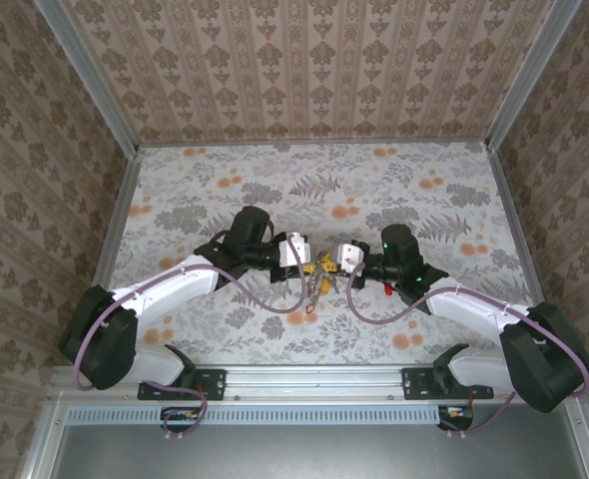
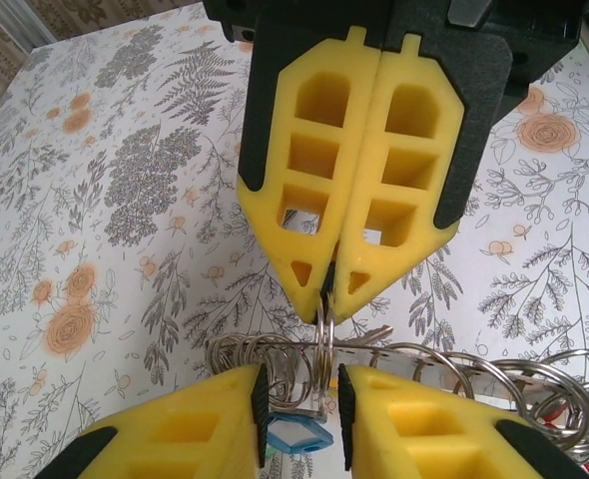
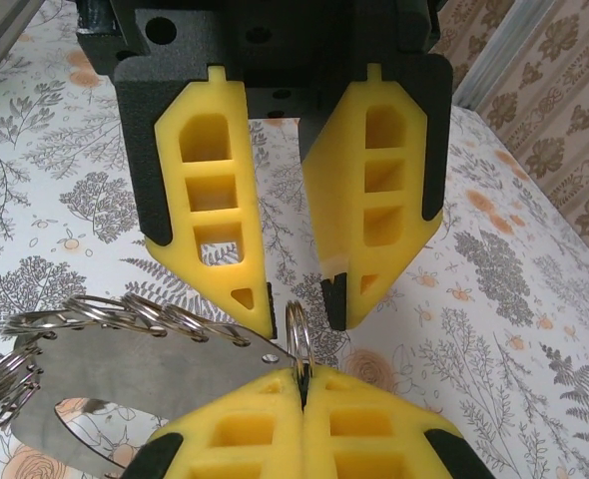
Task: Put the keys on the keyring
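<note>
The keyring (image 3: 145, 374) is a flat grey metal piece carrying several silver split rings; it hangs above the table between the two grippers. My right gripper (image 3: 302, 384) is shut on the split ring (image 3: 298, 334) at its end. My left gripper (image 2: 302, 414) faces it, open. Its pads (image 2: 261, 414) stand on either side of that same split ring (image 2: 321, 344) without touching it. A key with a blue head (image 2: 296, 436) hangs just below, between the left fingers. In the top view the left gripper (image 1: 312, 261) and right gripper (image 1: 334, 259) meet tip to tip at mid-table, with the keys (image 1: 319, 284) dangling under them.
The floral table (image 1: 424, 190) is walled at the back and on both sides, with open room around the arms. More split rings (image 2: 245, 354) bunch on the keyring on the near side of my left fingers. A small red thing (image 1: 387, 289) lies by the right wrist.
</note>
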Tool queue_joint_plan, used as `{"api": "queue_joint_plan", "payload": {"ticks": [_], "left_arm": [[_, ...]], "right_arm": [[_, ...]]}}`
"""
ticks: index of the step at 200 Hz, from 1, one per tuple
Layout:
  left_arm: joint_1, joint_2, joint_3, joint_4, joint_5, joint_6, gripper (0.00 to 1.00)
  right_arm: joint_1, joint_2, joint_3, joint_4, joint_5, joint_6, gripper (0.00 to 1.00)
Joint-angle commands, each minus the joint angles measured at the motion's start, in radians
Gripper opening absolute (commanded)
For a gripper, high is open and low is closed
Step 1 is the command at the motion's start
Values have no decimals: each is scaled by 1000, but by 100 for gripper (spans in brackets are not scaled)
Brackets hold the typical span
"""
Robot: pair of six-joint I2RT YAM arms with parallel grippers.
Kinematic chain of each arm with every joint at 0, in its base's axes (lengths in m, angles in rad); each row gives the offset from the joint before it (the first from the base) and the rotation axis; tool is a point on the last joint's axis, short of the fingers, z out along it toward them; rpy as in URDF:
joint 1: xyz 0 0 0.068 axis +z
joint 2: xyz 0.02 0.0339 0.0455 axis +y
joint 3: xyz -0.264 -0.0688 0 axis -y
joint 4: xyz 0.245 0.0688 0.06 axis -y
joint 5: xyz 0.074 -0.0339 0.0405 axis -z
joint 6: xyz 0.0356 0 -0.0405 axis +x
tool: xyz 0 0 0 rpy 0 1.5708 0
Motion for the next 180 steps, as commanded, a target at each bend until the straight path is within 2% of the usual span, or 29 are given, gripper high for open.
{"api": "queue_joint_plan", "payload": {"ticks": [1,51,122,128,143,158,171,180], "left_arm": [[5,8,7,-2,27,3,28],[5,1,15,-1,56,17,17],[6,10,12,2,66,17,19],[4,10,10,2,63,15,17],[6,7,10,-4,52,21,0],[6,1,18,-27,35,40,0],[6,-7,26,-55,30,65,0],[9,-15,29,-71,3,83,0]], "right_arm": [[7,7,19,51,-32,11,0],[10,13,19,56,-32,12,0],[16,28,19,97,-27,35,0],[18,30,20,96,-27,35,0],[19,30,22,95,-25,34,0],[18,24,22,80,-21,33,0],[18,10,18,54,-20,23,14],[16,-4,13,36,-4,23,20]]}}
